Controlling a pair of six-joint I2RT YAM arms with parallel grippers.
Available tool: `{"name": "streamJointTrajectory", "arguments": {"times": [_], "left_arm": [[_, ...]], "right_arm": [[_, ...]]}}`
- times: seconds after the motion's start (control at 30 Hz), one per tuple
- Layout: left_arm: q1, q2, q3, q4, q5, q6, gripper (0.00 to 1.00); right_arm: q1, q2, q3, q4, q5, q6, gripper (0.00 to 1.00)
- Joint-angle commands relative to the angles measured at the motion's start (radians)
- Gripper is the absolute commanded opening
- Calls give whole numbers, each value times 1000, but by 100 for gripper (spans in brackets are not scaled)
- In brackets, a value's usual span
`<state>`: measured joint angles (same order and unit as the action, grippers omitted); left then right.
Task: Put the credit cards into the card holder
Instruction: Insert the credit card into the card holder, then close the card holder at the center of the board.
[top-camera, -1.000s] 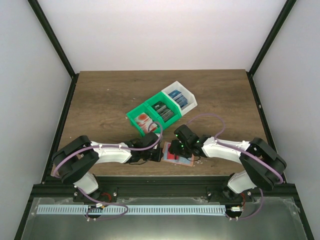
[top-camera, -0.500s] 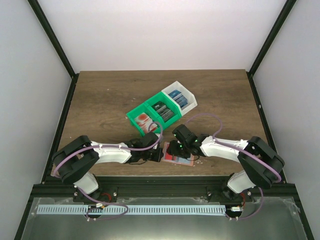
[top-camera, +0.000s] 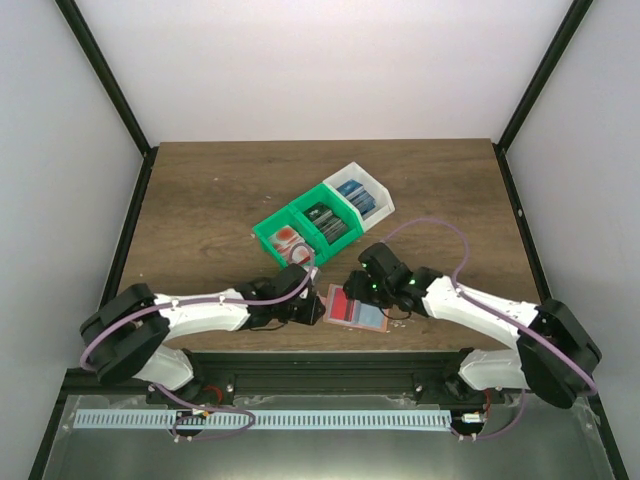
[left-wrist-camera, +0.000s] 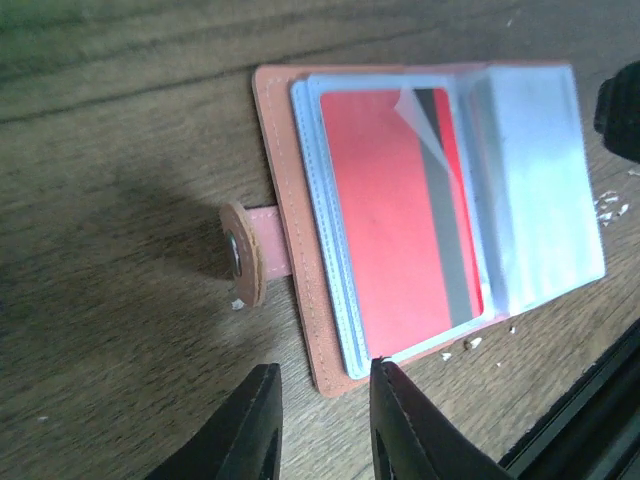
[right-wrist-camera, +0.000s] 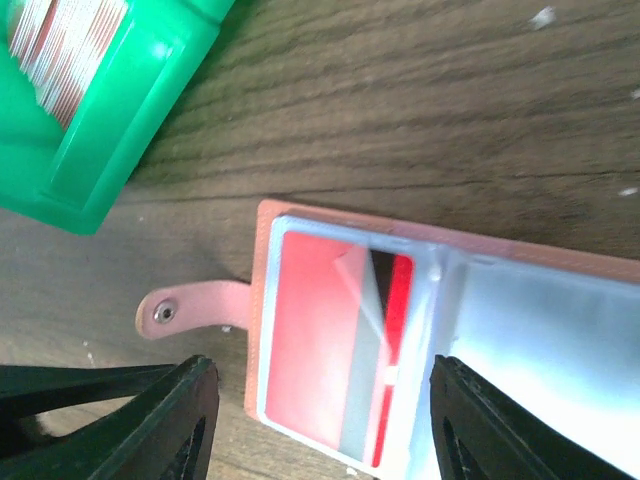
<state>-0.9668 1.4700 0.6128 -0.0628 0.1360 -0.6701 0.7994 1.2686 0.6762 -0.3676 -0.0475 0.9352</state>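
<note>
Lying open near the 6 o'clock edge of the table (top-camera: 200, 190), the card holder (top-camera: 357, 312) shows a red card (left-wrist-camera: 395, 210) tucked in a clear sleeve, with its snap tab (left-wrist-camera: 245, 253) sticking out toward 9 o'clock. The left gripper (left-wrist-camera: 322, 372) sits on that side, fingers only narrowly parted and nothing between them. The right gripper (right-wrist-camera: 320, 362) hangs over the holder, fingers spread wide and empty too. More credit cards (top-camera: 288, 238) stand in the green bin (top-camera: 300, 232) and white bin (top-camera: 362, 195) around 12 o'clock.

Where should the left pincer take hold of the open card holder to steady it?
Likely the long leather edge of the card holder beside the snap tab, coming from the tab side: it juts past the plastic sleeves, while the tab curls upright and looks floppy.
</note>
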Motion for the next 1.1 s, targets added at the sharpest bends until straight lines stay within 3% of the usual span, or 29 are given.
{"name": "streamJointTrajectory", "arguments": {"times": [0.0,0.17,0.47,0.77,0.93,1.07], "left_arm": [[6,-69,3,-49,-71,-20,35],[47,-75,-2,-56,-107,-54,49],[60,50,60,-7,-18,0,52],[60,111,101,3,-44,-2,13],[61,81,107,10,-90,6,0],[62,37,94,24,-93,22,0]], "right_arm": [[-36,-40,-8,-58,71,-14,59],[-62,-70,-44,-58,79,-16,60],[-77,-98,-87,-48,87,-14,60],[-87,-149,-126,-74,117,0,60],[-89,-166,-133,-79,129,3,60],[-89,-166,-136,-76,125,4,60]]}}
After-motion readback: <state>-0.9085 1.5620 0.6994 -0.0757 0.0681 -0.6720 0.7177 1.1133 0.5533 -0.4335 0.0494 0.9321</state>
